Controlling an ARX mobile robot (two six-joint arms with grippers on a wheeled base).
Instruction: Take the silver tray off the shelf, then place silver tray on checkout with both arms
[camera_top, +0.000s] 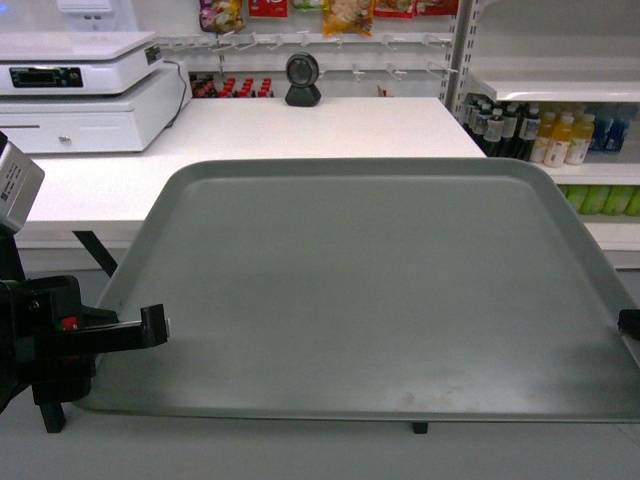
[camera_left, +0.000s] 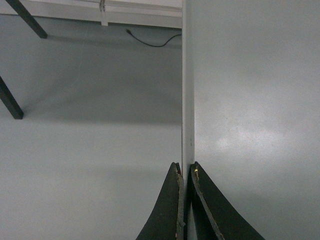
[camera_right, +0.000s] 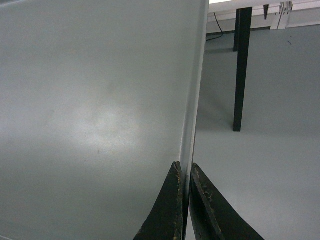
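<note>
White checkout (camera_top: 330, 125) beyond, silver tray (camera_top: 370, 290) airborne, left claw (camera_left: 185, 200) and right claw (camera_right: 184, 200) pinching opposite rims

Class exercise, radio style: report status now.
Left gripper and right gripper shut on silver tray rims. Tray airborne, short of checkout. Path ahead clear.

You have bright, even overhead store light in the head view; whites on the checkout (camera_top: 330, 125) near clipping. The silver tray (camera_top: 370, 290) shows matte, with a darker band toward 6 o'clock. Slight softness at the frame edges. In the left wrist view a diffuse glare patch sits at 3 o'clock on the tray. In the right wrist view a similar sheen lies left of centre. Both wrist views are soft and grainy.
</note>
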